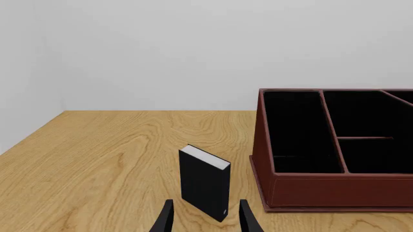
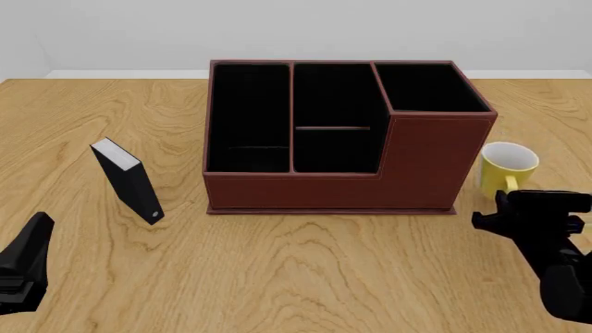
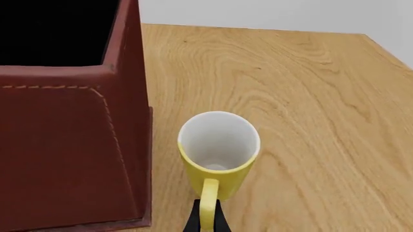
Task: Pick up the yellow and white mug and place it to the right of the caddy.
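While right tool point(image 3: 206, 220) pinches its handle, mug point(image 3: 218, 150) stands beside caddy point(image 3: 71, 145).

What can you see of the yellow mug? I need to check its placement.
The yellow mug is a small cylinder, glossy like glazed ceramic, yellow outside and white inside, empty. It stands upright on the wooden table, just right of the caddy's tall corner, close to it with a narrow gap. Its loop handle points toward the right gripper, whose fingers close around the handle.

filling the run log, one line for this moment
mug: upright, right of caddy | right pincer: shut on mug handle | left pincer: open, by black box
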Available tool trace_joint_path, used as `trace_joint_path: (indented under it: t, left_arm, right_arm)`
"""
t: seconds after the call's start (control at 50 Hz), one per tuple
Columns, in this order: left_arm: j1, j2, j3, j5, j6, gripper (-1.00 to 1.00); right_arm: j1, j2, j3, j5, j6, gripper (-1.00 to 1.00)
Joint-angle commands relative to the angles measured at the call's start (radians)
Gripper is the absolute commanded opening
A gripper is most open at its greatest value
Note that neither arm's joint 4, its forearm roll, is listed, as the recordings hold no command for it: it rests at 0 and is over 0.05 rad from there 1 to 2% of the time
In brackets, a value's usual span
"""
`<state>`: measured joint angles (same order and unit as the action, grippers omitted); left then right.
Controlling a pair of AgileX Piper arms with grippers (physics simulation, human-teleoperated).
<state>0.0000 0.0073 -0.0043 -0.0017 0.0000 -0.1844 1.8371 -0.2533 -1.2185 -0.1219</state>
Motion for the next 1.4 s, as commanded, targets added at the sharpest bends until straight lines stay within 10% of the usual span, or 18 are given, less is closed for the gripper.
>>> trace_joint_path:
  t: [0.02,1.22,1.24,1.4]
  left_arm:
    - [0.000,0.000,0.000,0.000,0.000,1.00]
    - [0.000,0.000,0.000,0.000,0.000,1.00]
    - [0.000,0.000,0.000,0.000,0.000,1.00]
    - [0.000,0.000,0.000,0.000,0.000,1.00]
  right_arm:
    - [-0.002,0.010,-0.007,-0.001,0.010,-1.00]
    - [-0.015,0.135,-0.071,-0.001,0.012,-1.00]
    - [-0.011,0.148,-0.076,-0.001,0.012,1.00]
    - [-0.014,0.157,-0.082,-0.001,-0.001,1.00]
